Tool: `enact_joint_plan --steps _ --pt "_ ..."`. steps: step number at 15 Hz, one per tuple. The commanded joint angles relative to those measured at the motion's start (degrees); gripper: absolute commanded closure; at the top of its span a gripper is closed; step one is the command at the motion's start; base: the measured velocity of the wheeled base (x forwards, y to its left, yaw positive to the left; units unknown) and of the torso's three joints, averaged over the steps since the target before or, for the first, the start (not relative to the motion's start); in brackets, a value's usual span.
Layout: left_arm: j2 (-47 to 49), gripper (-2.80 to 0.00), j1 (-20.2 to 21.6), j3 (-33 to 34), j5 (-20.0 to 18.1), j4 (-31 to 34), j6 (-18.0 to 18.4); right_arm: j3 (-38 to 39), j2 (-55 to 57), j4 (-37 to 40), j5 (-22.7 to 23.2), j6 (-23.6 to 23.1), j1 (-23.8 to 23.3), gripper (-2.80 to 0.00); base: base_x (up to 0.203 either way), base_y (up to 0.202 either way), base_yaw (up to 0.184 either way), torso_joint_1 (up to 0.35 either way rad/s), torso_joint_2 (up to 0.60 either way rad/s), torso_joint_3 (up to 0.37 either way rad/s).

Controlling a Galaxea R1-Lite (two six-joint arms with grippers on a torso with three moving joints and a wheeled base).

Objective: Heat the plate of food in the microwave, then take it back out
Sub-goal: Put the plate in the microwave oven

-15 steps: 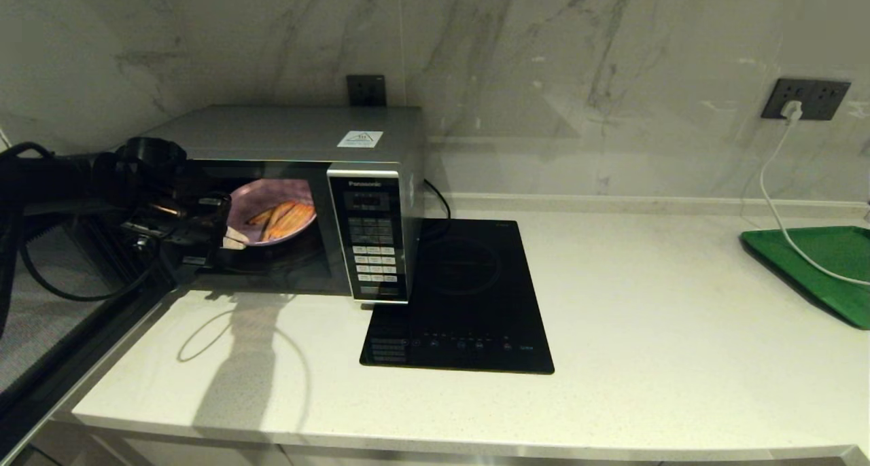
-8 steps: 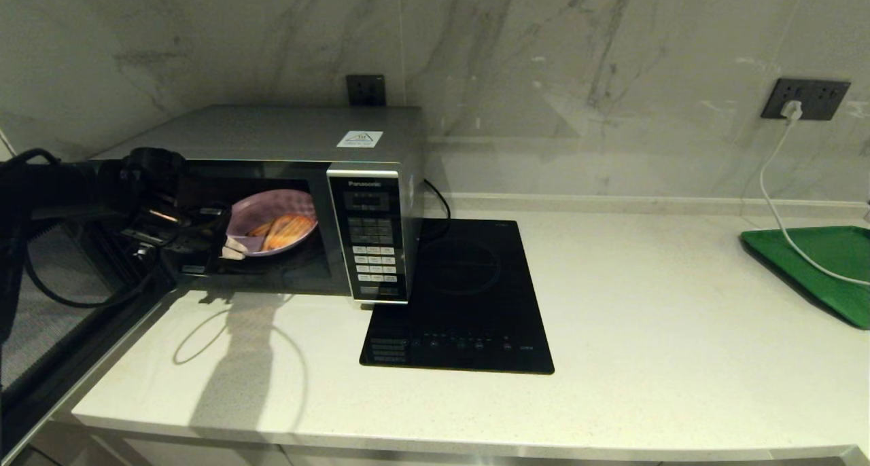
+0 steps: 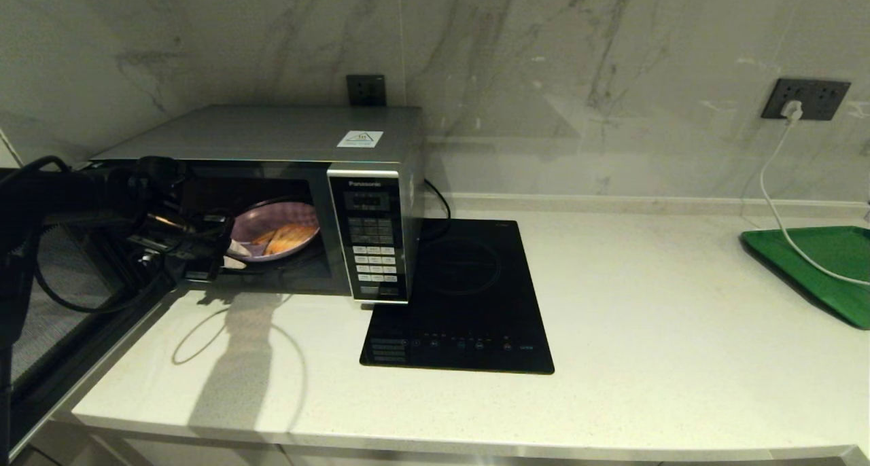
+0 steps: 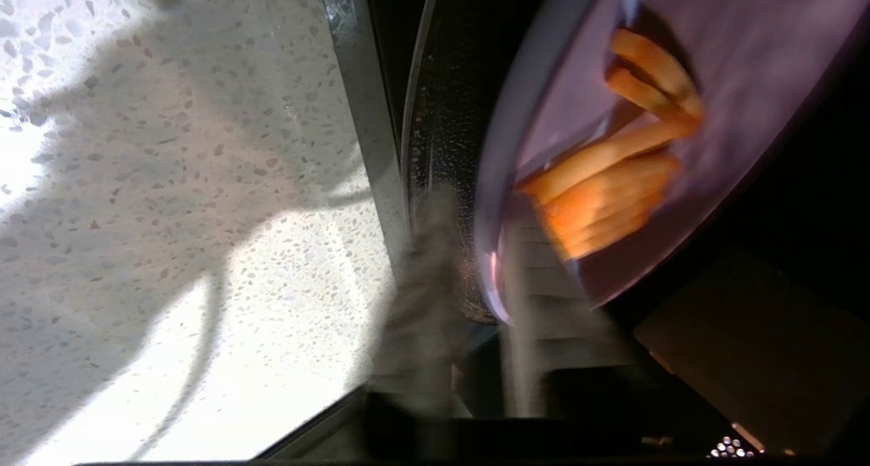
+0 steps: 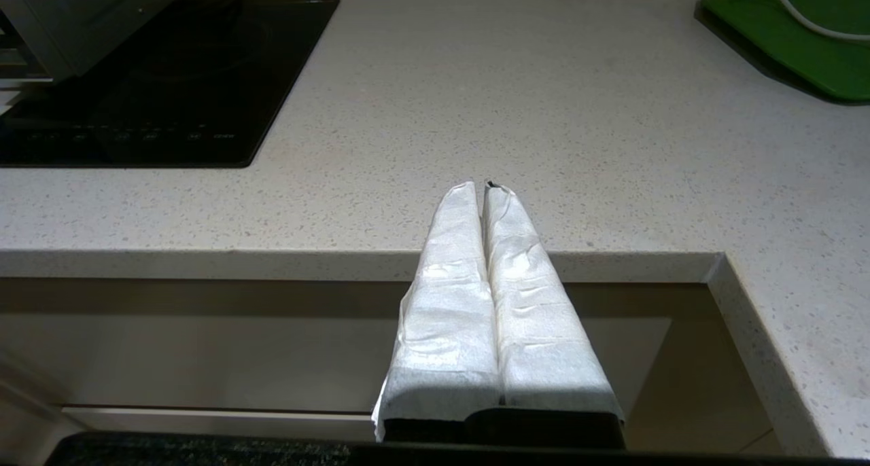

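The silver microwave (image 3: 285, 136) stands at the counter's back left, its dark door (image 3: 61, 303) swung open towards my left. Inside its cavity the lilac plate of food (image 3: 275, 231) lies slightly tilted, with orange fry sticks (image 4: 612, 181) on it. My left gripper (image 3: 228, 248) reaches into the opening and is opening at the plate's near rim (image 4: 493, 276); one finger (image 4: 421, 296) lies under the rim and the other (image 4: 537, 303) over it. My right gripper (image 5: 484, 187), wrapped in white, is shut on nothing above the counter's front edge; it is out of the head view.
A flat black induction hob (image 3: 462, 296) lies right of the microwave. A green tray (image 3: 815, 269) sits at the far right, with a white cable (image 3: 771, 194) running onto it from a wall socket. The counter's front edge (image 5: 272, 262) is near my right gripper.
The plate is tilted a little less and sits lower in the cavity. My left gripper has dropped slightly with it. The right arm has not moved.
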Motion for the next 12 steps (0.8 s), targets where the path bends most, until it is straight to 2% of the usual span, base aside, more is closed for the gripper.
enact_joint_plan --steps 1,8,12 --pt "0.2 -2.8 -0.02 0.04 -0.08 0.28 -0.36 0.0 -0.02 0.01 -0.01 0.04 0.02 0.0 0.0 0.0 0.0 0.0 0.0 0.0" --pt "-3.72 -2.8 0.19 0.26 -0.12 1.96 -0.78 0.0 -0.02 0.01 -0.01 0.04 0.02 0.0 0.0 0.0 0.0 0.0 0.0 0.0" --pt "-7.66 -2.8 0.24 0.3 0.01 2.72 0.93 0.0 -0.02 0.01 -0.01 0.04 0.02 0.0 0.0 0.0 0.0 0.0 0.0 0.0"
